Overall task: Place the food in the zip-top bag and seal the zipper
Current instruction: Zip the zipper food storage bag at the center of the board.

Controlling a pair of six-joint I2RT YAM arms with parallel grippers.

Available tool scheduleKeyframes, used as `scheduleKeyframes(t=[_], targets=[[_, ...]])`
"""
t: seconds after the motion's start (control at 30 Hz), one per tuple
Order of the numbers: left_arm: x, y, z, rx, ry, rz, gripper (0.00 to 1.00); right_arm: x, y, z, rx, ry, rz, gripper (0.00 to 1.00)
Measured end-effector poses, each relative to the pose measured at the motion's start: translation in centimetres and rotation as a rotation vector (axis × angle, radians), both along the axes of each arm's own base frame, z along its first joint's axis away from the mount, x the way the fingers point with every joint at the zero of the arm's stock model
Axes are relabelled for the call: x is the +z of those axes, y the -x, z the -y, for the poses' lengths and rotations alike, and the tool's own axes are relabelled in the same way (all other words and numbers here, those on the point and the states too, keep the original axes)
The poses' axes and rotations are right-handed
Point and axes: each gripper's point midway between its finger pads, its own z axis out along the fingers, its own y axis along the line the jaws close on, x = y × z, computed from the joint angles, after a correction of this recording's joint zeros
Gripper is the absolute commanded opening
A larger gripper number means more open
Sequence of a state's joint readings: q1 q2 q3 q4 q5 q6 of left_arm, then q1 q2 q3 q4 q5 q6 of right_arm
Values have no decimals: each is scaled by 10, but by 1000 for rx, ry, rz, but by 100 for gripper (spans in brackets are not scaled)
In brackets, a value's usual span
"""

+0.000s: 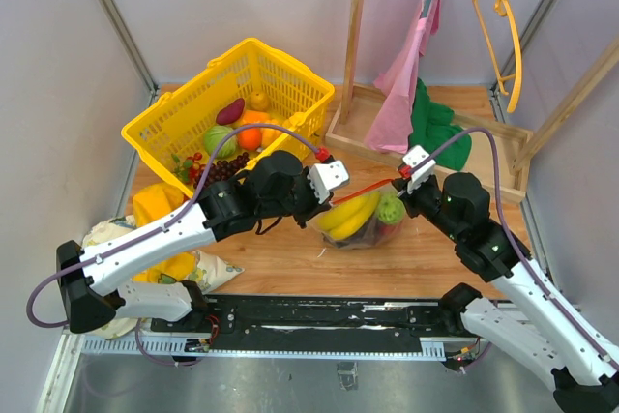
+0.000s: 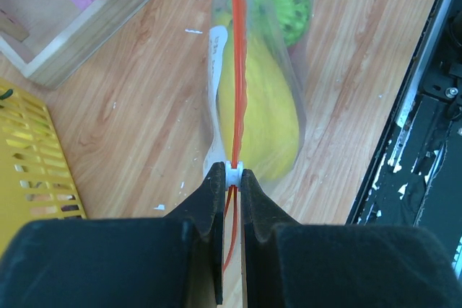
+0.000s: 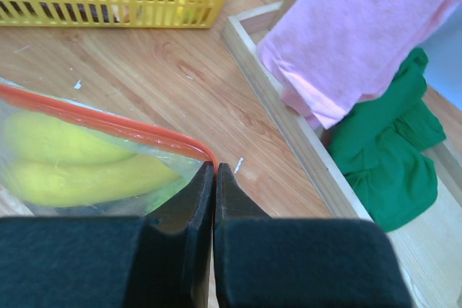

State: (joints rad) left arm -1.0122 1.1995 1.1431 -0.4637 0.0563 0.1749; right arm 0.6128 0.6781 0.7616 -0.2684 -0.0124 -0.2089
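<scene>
My left claw (image 2: 231,174) is clenched on the zipper (image 2: 237,70), the two fingers pressed together with the red strip pinched between them and a small white piece (image 2: 232,172) sitting right at the tips. From there the strip runs straight ahead of me, taut and raised off the wood. My right claw (image 3: 214,171) is clamped tight on the far end of that same strip, at the corner where it curves down to my fingertips, so the zipper is stretched between my two claws.

The zip-top bag (image 1: 363,229) hangs below the strip and rests on the wooden table (image 1: 290,258), between both claws. Inside it the yellow bananas (image 2: 267,120) lie just ahead of my left fingertips, under and to the right of the strip, and a knobbly green piece (image 2: 285,1) sits beyond them at the far end. Whether the mouth is pressed fully closed along its length I cannot tell.

The yellow basket (image 1: 280,70) stands well off to the left of my left claw, with an orange (image 1: 250,137), dark grapes (image 1: 224,169) and a purple piece (image 1: 230,110) in it. To the right of my right claw a pink cloth (image 3: 354,41) hangs over a green cloth (image 3: 390,149) inside a low wooden frame (image 3: 289,120)
</scene>
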Motion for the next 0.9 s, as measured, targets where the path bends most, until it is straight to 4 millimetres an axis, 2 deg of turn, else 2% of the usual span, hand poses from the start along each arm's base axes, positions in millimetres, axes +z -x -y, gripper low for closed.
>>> scheduleKeyframes(t=[0.33,0.53,0.9], targets=[[-8,-4,-9,36,-16,-6,0,-4,-6,27,-137,24,13,1],[-13,-14,-18,81,-17,-26,0,-6,-10,42,-220,22,12,0],[-14,-25,-21,127,23,-48,0,-9,-15,46,-265,-11,-10,0]])
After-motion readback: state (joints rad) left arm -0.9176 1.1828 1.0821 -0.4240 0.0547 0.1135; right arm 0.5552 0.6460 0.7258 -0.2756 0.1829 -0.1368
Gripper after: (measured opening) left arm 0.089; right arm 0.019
